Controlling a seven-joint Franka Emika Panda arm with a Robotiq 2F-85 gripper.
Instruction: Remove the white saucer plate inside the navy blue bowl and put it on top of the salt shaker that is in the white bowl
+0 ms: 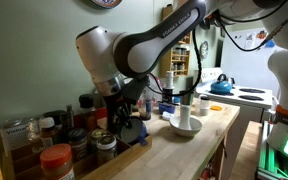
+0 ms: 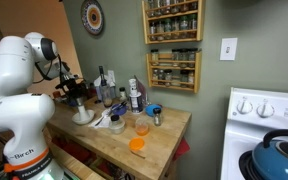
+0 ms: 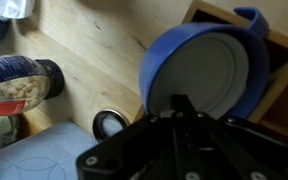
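Plainly, the gripper (image 3: 179, 103) is seen with its jaws drawn together. Its tips are set at the near rim of the white saucer plate (image 3: 204, 70); whether that rim is pinched cannot be told. The saucer is lying inside the navy blue bowl (image 3: 256, 50), with a wooden box (image 3: 284, 75) just to its right. In an exterior view, the salt shaker (image 1: 184, 112) is stood upright in the white bowl (image 1: 184, 129) on the wooden counter (image 1: 214, 125), right of the arm.
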